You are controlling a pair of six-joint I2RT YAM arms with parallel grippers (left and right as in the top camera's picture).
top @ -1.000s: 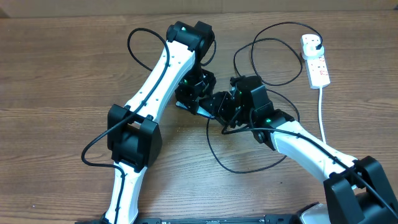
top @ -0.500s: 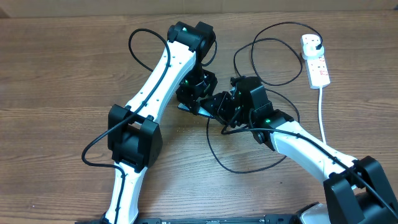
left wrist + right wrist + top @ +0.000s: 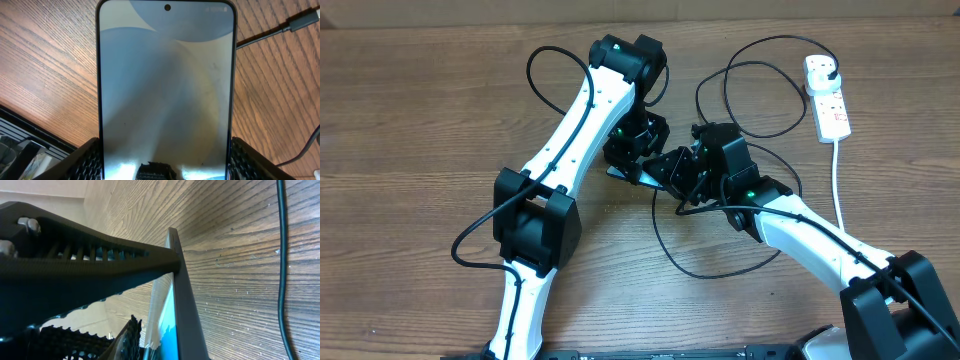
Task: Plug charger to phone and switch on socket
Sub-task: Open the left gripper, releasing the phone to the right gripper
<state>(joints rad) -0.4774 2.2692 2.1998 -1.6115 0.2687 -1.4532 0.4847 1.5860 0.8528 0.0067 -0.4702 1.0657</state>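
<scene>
Overhead: left gripper (image 3: 632, 158) and right gripper (image 3: 670, 170) huddled mid-table over the mostly hidden phone (image 3: 613, 172). Off at 2 o'clock, the socket (image 3: 827, 97), charger (image 3: 829, 68) plugged in there, cable looping back.

Left wrist: clamped on the phone's long edges, screen up; connector tip (image 3: 302, 21) loose on the table (image 3: 40, 60) at 2 o'clock.

Right wrist: finger (image 3: 75, 280) touching the phone's edge, can't tell if pinching.

Looks like the phone-steadying step. Next, probably: grab that tip, line it up with the port.
</scene>
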